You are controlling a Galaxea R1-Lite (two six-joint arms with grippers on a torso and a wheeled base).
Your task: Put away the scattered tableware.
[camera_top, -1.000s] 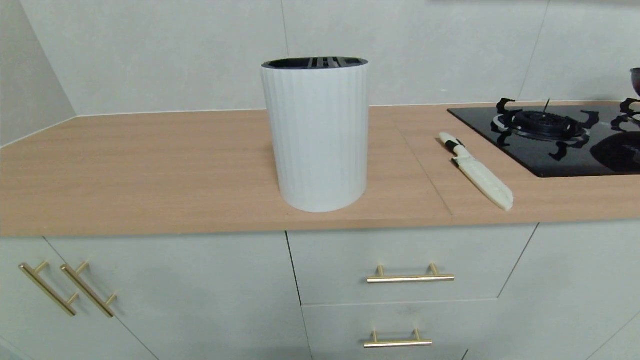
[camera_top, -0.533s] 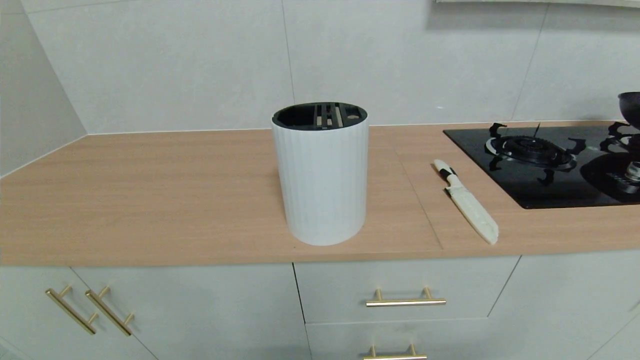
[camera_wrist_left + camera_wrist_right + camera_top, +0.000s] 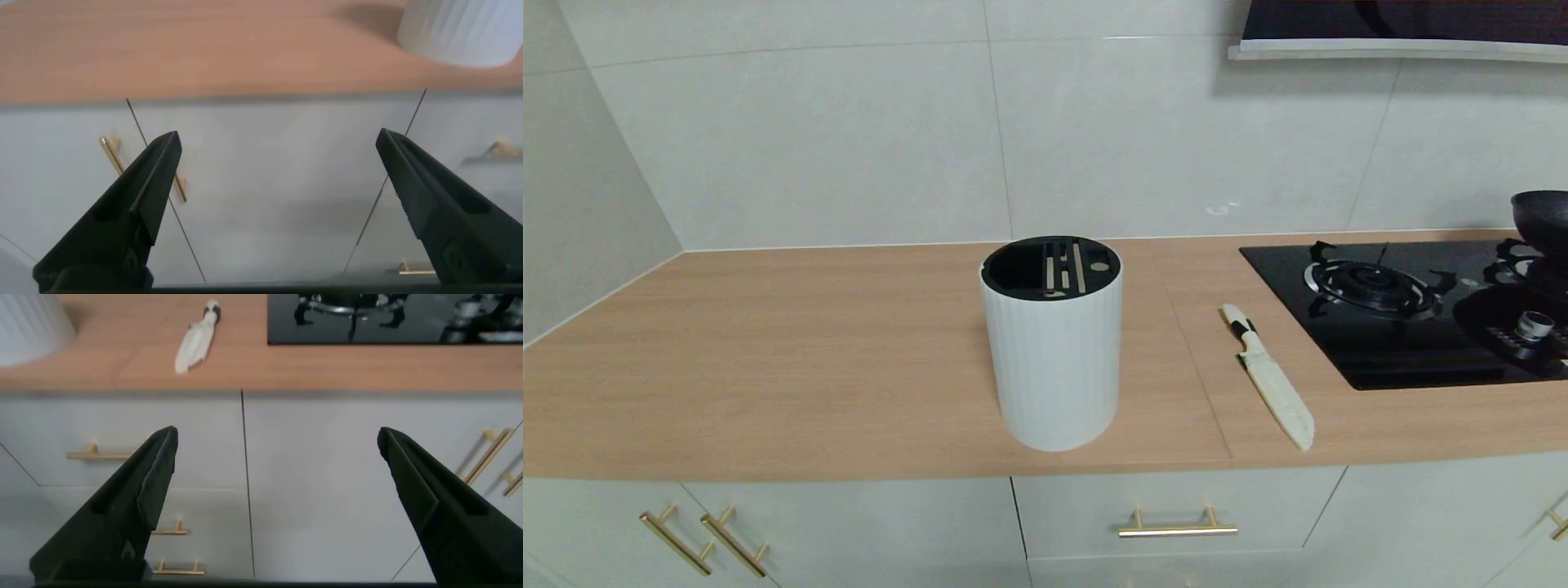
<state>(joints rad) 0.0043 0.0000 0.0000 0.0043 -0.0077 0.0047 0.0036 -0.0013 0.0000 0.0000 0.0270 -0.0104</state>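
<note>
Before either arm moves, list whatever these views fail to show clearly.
Knife holder: in the head view its black slotted top hides how deep the slots go, and the left wrist view's edge cuts off all but its base.
Knife: too small in the head and right wrist views to tell the blade's sharp side.
Dark pot: cut off by the head view's edge.

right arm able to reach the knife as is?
Probably yes. The knife lies alone on the counter between knife block and hob, nothing over it; the right gripper is open, below the counter edge, so it must rise first.
</note>
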